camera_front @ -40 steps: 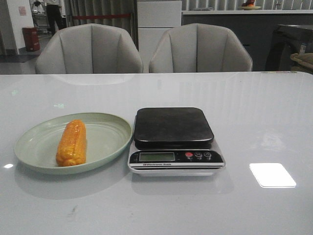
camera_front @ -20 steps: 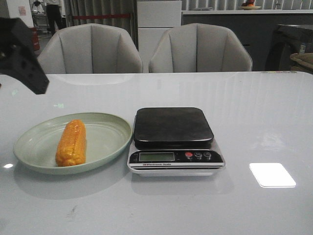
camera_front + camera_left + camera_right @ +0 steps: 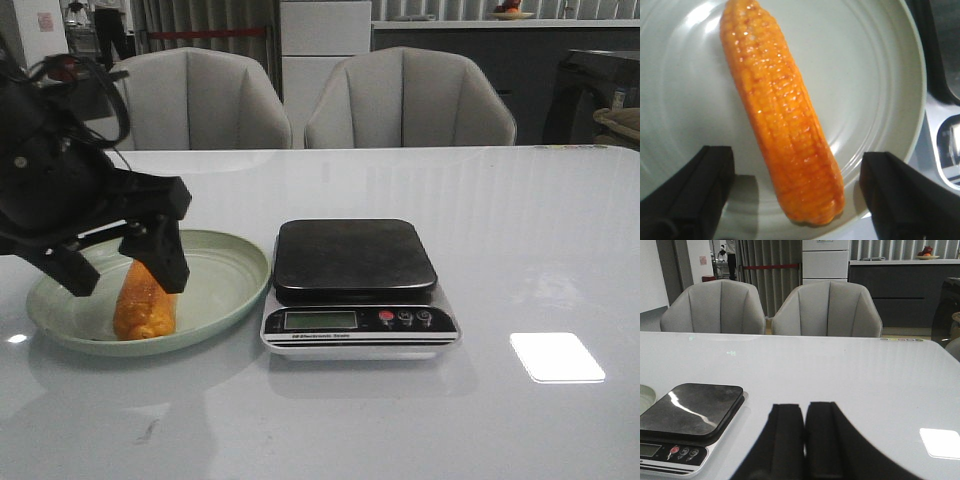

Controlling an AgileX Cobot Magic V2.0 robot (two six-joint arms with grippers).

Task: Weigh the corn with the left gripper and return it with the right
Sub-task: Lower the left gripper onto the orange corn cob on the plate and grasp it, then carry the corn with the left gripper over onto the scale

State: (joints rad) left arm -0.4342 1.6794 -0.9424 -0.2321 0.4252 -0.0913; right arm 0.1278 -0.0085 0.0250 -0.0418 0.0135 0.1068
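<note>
The orange-yellow corn [image 3: 146, 300] lies lengthwise on the pale green plate [image 3: 215, 280] at the left of the table. My left gripper [image 3: 125, 270] hangs open just above the plate, its fingers either side of the cob and partly hiding it. In the left wrist view the corn [image 3: 782, 115] lies between the two black fingers [image 3: 695, 195], with gaps on both sides, over the plate [image 3: 870, 75]. My right gripper [image 3: 805, 440] is shut and empty, high over the table to the right of the scale [image 3: 687, 415]. It is out of the front view.
A black-topped kitchen scale [image 3: 355, 285] with a display and buttons stands right of the plate, almost touching it. Two grey chairs [image 3: 410, 100] stand behind the table's far edge. A bright light patch [image 3: 557, 357] lies on the table at the right.
My left arm has come in from the upper left and dropped over the plate, fingers open around the corn. The corn, plate and scale have not moved.
</note>
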